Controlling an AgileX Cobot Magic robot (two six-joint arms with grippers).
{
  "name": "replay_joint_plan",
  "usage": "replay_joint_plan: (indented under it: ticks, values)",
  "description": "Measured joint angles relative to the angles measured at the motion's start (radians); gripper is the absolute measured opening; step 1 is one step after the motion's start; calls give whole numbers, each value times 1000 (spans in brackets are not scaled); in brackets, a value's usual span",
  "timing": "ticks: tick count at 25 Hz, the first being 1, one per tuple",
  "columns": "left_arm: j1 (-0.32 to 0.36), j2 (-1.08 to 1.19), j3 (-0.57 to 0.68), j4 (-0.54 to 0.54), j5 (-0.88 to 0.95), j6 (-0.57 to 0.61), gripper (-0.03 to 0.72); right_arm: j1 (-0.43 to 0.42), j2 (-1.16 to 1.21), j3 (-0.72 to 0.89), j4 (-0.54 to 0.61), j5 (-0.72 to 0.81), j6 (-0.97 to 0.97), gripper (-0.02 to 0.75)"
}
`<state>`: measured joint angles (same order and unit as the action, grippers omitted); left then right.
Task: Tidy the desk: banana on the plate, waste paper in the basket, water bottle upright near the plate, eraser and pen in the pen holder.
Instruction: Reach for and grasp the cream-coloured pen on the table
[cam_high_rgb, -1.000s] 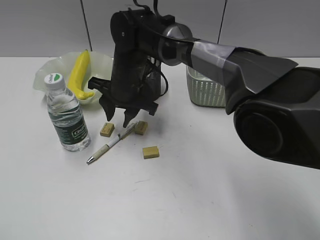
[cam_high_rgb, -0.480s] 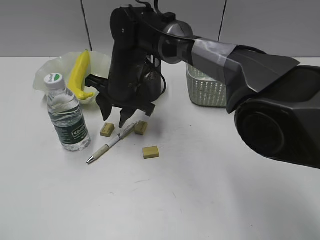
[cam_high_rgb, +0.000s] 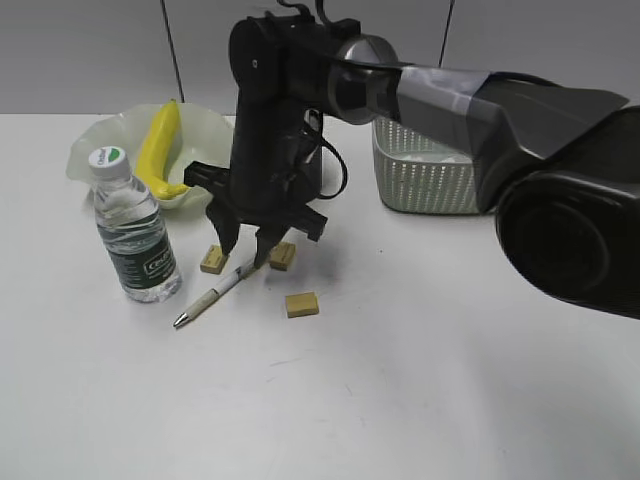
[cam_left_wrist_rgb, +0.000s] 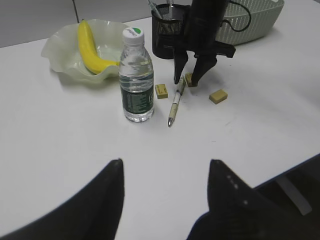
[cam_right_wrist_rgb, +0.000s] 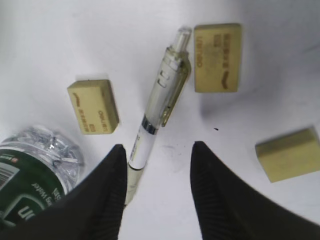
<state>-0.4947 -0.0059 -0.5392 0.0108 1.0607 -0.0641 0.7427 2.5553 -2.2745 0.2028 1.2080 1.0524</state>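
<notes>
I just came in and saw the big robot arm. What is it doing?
It is tidying the desk. The right gripper hangs open over the pen, with three erasers lying nearby. The banana is on the plate and the water bottle stands upright. The left gripper waits open and empty.

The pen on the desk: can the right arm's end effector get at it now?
Probably yes: the right end effector hangs open right above the pen, fingers either side, and the erasers lie apart from it.
</notes>
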Motion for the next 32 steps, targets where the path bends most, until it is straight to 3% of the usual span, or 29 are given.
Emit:
replay_joint_plan:
  ticks: [32]
  values:
    - [0,0,0,0,0,0,393,-7,51,10,1,-40,113,342]
